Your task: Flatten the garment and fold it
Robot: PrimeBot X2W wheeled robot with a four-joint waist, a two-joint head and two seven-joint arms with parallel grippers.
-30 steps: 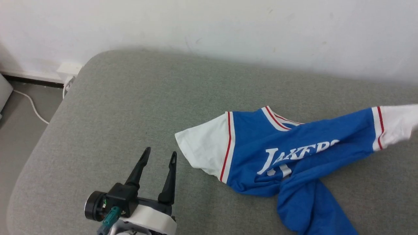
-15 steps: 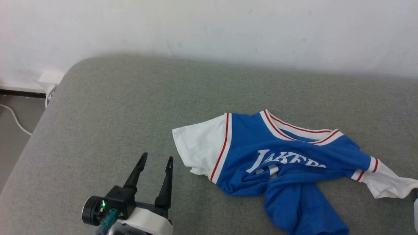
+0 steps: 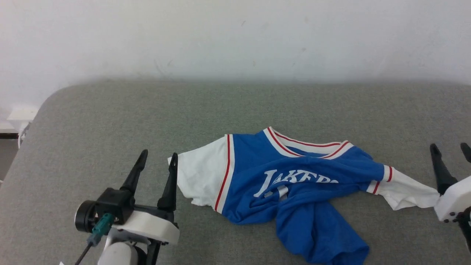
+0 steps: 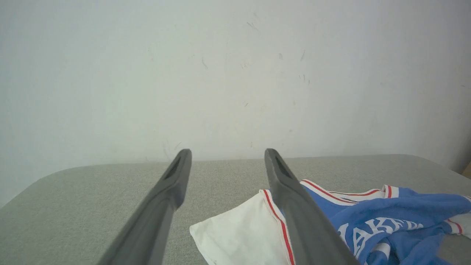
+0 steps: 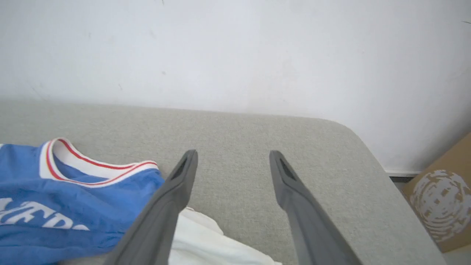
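Observation:
The royal-blue garment (image 3: 294, 191) lies crumpled on the grey padded surface (image 3: 110, 121), with its white lettering partly folded under and its lower part twisted toward the front. The left white sleeve (image 3: 200, 180) lies flat; the right white sleeve (image 3: 404, 191) trails off to the right. My left gripper (image 3: 158, 154) is open, its right finger just beside the left sleeve's edge. My right gripper (image 3: 449, 146) is open and empty beside the right sleeve's end. The left wrist view shows the left gripper (image 4: 227, 152) with the garment (image 4: 386, 224) to its right. In the right wrist view the right gripper (image 5: 233, 153) has the garment (image 5: 73, 195) to its left.
A white wall (image 3: 235, 36) runs behind the padded surface. The surface's rounded left corner (image 3: 40, 110) drops to the floor near a white wall socket (image 3: 20, 113). A cardboard box (image 5: 438, 206) stands past the surface's right corner.
The head camera has swung right. The right sleeve, stretched out rightward a second ago, has dropped and lies slack. My right gripper has come into view, open. The left gripper has moved a little, still open.

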